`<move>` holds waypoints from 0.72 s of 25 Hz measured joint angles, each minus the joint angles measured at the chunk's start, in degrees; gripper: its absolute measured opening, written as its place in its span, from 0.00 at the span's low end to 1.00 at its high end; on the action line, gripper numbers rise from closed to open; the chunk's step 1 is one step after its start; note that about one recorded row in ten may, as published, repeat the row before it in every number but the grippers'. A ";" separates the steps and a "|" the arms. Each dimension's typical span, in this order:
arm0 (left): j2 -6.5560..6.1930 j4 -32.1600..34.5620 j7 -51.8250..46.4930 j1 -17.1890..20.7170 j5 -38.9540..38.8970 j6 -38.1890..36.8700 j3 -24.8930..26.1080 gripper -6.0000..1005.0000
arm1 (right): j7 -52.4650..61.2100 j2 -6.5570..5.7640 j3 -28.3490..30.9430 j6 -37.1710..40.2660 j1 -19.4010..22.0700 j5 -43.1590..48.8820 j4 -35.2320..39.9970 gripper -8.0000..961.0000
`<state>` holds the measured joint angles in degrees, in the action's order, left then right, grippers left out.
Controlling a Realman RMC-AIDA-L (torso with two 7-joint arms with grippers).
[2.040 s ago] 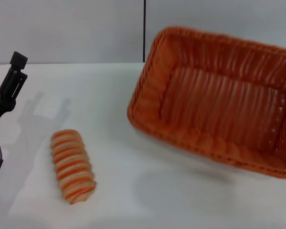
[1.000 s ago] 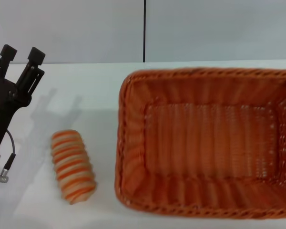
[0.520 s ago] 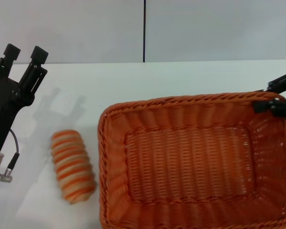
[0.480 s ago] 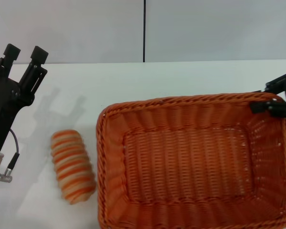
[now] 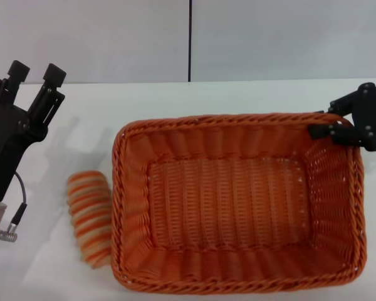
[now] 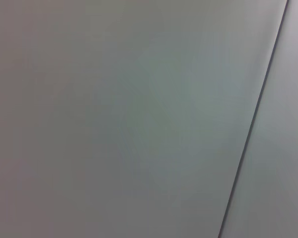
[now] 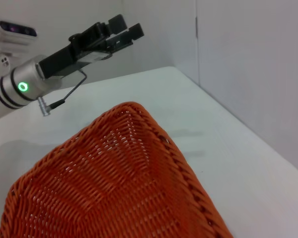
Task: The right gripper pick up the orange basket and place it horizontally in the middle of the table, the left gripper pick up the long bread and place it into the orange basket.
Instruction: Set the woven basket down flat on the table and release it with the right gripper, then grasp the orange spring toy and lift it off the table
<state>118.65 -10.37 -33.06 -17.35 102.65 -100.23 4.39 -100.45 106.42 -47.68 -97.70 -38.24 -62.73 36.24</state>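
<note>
The right hand (image 5: 348, 128) sits at the far right corner of the orange basket (image 5: 238, 207), its black fingers pinched on the braided rim there, so it is grasping the basket. The counter (image 5: 144, 103) is a broad white top, and the basket lies long side across it, roughly central, its near left corner overlapping the long bread (image 5: 89, 216) in the head view; whether they touch I cannot tell. The left hand (image 5: 32, 74) hangs released, fingers spread, over the far left of the counter, beyond the bread.

The step in hand looks like setting the basket down. To do it well, the basket should settle flat and level before the rim is let go, and ideally sit a little clear of the bread, so the left hand can come down around the loaf.
</note>
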 joint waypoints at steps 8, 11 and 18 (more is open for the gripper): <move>-0.05 0.07 -0.01 -0.14 0.00 0.43 -0.28 0.75 | -1.08 0.85 6.55 2.82 0.25 -0.31 0.18 0.32; -0.12 0.38 0.23 -0.28 0.00 0.15 -1.29 0.74 | -3.11 1.37 13.23 3.03 1.51 -0.70 0.10 0.43; -0.44 4.19 -0.07 -0.33 0.01 -2.95 -4.39 0.73 | -6.58 2.69 25.93 3.62 7.49 -7.32 -0.21 0.59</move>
<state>118.21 -6.18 -33.13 -17.68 102.67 -103.18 0.00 -107.03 109.11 -21.75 -94.09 -30.75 -70.05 36.03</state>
